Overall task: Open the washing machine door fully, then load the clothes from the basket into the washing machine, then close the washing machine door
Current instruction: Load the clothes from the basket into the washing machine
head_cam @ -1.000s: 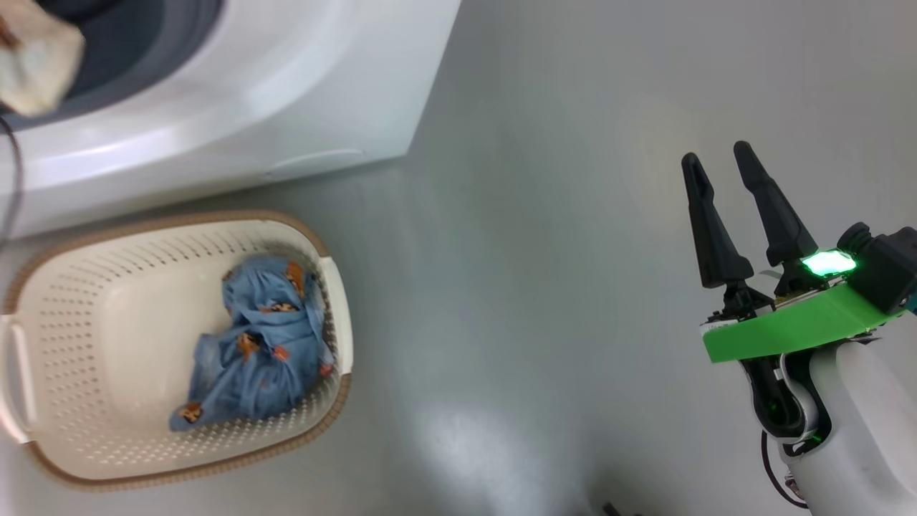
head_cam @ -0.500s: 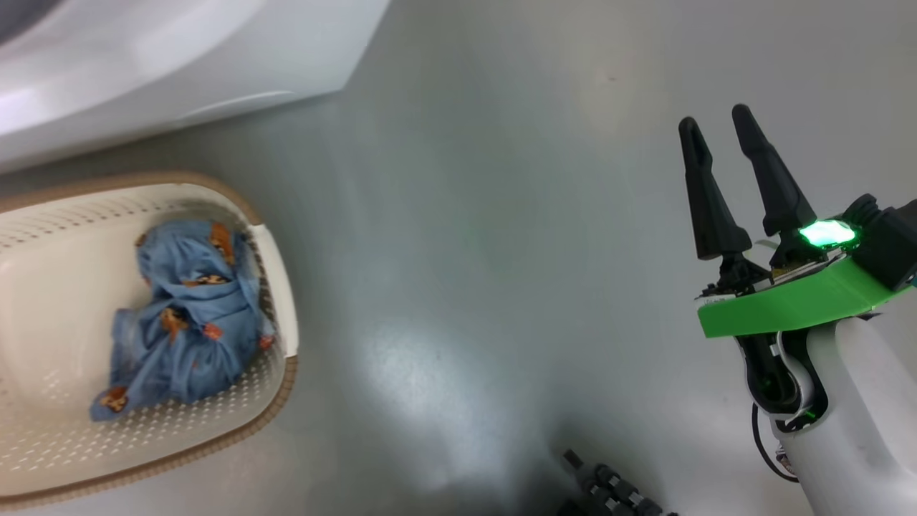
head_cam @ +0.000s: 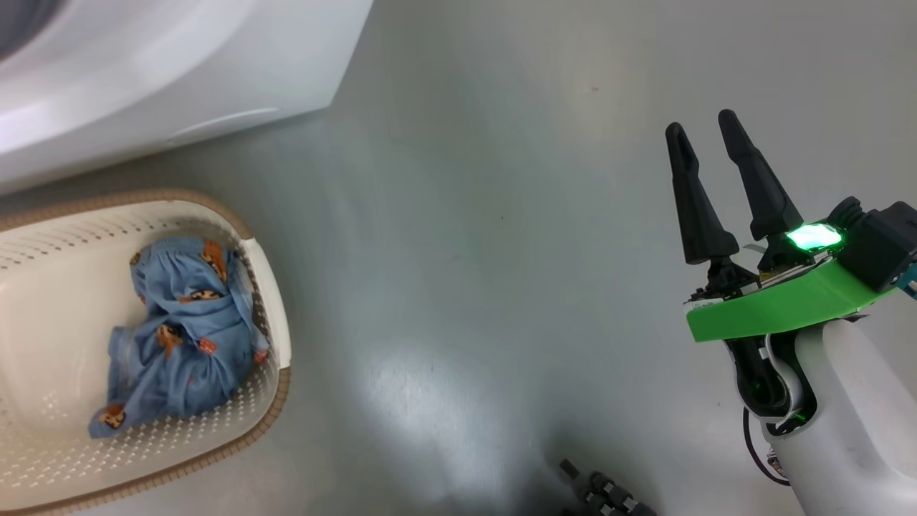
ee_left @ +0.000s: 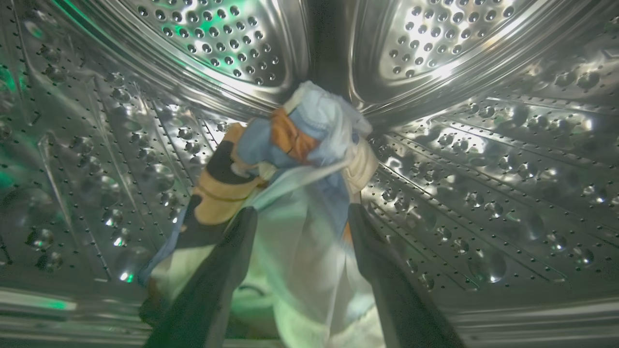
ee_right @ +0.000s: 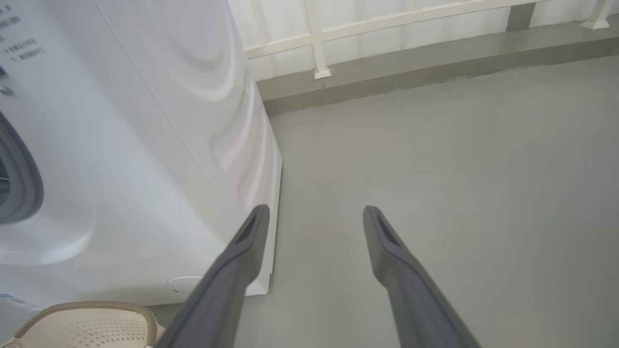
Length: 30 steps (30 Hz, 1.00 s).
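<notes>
Head view: blue clothes (head_cam: 179,337) bunched in basket (head_cam: 276,344) beside washing machine (head_cam: 179,64), waiting to be loaded; right claw (head_cam: 701,123) spread, empty, held well aside, likely for clearance.
Left wrist view: left claw (ee_left: 302,211) spread deep inside drum (ee_left: 483,169); printed garment (ee_left: 309,145) loose between fingers (ee_left: 227,270), not pinched.
Right wrist view: fingers apart over floor (ee_right: 459,145), washing machine alongside.

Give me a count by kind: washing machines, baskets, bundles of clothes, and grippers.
Washing machine: 1
Basket: 1
Bundles of clothes: 2 (blue bundle in the basket, mixed bundle in the drum)
Grippers: 2 (left gripper, right gripper)
Total: 6
</notes>
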Available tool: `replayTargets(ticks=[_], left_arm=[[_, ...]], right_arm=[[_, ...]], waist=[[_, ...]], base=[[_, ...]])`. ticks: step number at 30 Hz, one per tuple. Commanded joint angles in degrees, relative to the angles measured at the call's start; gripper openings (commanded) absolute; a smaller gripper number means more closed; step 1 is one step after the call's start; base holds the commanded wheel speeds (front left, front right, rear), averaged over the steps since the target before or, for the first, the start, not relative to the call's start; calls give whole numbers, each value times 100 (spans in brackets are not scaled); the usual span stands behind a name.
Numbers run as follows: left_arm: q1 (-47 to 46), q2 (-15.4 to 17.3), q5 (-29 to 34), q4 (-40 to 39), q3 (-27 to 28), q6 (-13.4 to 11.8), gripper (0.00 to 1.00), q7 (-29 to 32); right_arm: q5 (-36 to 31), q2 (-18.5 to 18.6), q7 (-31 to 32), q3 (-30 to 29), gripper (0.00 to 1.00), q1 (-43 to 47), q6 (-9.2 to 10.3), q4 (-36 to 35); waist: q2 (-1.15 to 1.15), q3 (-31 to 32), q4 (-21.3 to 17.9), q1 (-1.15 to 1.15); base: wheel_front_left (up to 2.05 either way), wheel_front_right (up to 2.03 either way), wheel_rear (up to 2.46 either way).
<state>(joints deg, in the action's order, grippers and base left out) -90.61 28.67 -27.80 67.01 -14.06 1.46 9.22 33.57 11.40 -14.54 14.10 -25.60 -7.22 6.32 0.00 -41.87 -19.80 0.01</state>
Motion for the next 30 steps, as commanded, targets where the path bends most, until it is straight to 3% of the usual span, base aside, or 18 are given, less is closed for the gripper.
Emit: replayTargets(ticks=[1,6,15,30], left_arm=[[-94,243,-28,-8,27,14,100,105],[42,220,-128,84,60,166,100,-65],[830,109,-340,97,70,523,100,-1165],[2968,-263,-812,-398,-133,601,100,-2317]], right_arm=[[-74,85,-46,75,100,132,-26,-80],[-66,120,-46,108,100,128,-26,-49],[-52,205,-46,162,100,171,-26,24],[-17,319,-46,193,100,543,-26,207]], waist=[[0,156,41,-1],[0,357,96,-1],[0,959,228,-1],[0,2315,506,-1]], base=[[0,0,0],[0,0,0],[0,0,0],[0,0,0]])
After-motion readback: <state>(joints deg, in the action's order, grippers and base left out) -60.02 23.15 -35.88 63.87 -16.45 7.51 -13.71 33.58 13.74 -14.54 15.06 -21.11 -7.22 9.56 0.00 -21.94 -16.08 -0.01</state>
